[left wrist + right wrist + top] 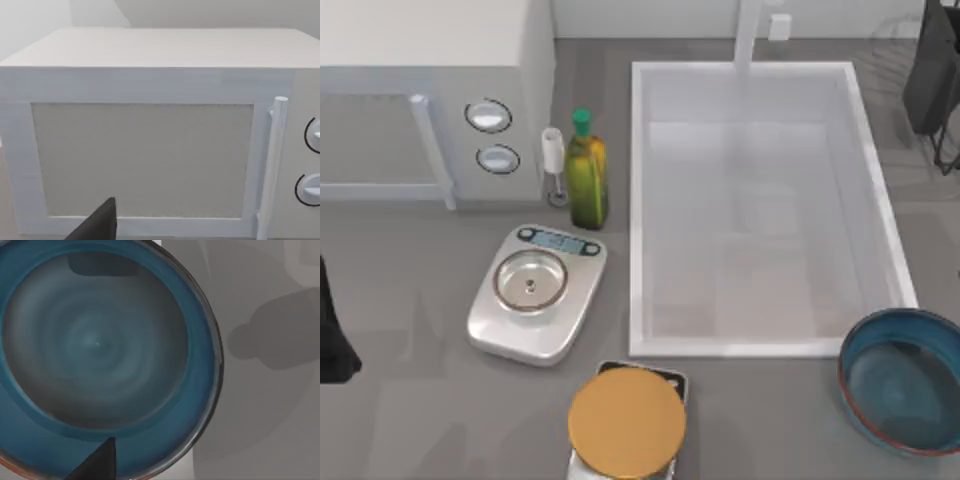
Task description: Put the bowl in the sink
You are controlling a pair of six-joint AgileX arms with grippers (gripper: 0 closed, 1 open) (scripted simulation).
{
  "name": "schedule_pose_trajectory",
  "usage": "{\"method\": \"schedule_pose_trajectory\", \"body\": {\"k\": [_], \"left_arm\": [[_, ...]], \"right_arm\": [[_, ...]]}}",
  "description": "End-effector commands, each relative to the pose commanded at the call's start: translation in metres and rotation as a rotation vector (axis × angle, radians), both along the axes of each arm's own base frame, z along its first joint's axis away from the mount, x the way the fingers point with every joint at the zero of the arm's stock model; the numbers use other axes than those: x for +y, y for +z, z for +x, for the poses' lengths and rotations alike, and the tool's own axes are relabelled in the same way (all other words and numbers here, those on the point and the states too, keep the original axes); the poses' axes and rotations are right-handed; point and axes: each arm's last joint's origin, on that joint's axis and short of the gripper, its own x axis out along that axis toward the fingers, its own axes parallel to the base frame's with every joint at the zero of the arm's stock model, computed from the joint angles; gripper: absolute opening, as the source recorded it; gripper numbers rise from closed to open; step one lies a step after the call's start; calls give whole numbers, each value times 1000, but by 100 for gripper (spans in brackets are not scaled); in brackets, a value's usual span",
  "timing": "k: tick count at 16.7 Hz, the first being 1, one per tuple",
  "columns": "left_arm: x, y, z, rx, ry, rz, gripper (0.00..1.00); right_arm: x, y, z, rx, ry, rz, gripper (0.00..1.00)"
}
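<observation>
The bowl [903, 380] sits at the lower right of the top view, on the grey tabletop [420, 420], just beyond the near right corner of the sink [638, 200] and outside it. Its teal-blue inside faces up and its thin reddish-brown rim is cut by the frame's right edge. The sink, a white basin with a raised pale rim, takes the middle and upper right of the frame, with the faucet [748, 35] at its far edge.

The right arm [932, 70] is out of sight in the top view; whether its pincer is wide or narrow I cannot tell. Its wrist view looks straight down into the bowl [100, 350] — a dark fingertip [97, 462] juts in at the frame's lower edge.

The left arm [332, 340] is parked at the left edge of the top view, and its pincer's state cannot be told either. Its wrist view faces the door of the microwave [145, 160].

In the top view the microwave [420, 90] fills the upper left. A green bottle [586, 175] stands between it and the sink, a silver scale [535, 295] lies left of centre, and an orange disc [626, 422] rests on a second scale at the bottom centre.
</observation>
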Motion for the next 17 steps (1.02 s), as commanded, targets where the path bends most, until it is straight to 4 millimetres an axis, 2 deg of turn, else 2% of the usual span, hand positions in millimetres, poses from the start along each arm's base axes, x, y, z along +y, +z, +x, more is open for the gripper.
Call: {"method": "schedule_pose_trajectory", "body": {"k": [3,10,12,17], "left_arm": [[0,0,0,0,0,0,100],[0,0,0,0,0,0,100],[0,0,0,0,0,0,100],[0,0,0,0,0,0,100]], "right_arm": [[4,1,11,67,0,-8,100],[3,-3,11,70,-2,-9,100],[2,-18,12,76,0,-10,100],[2,-75,8,82,3,-8,100]]}}
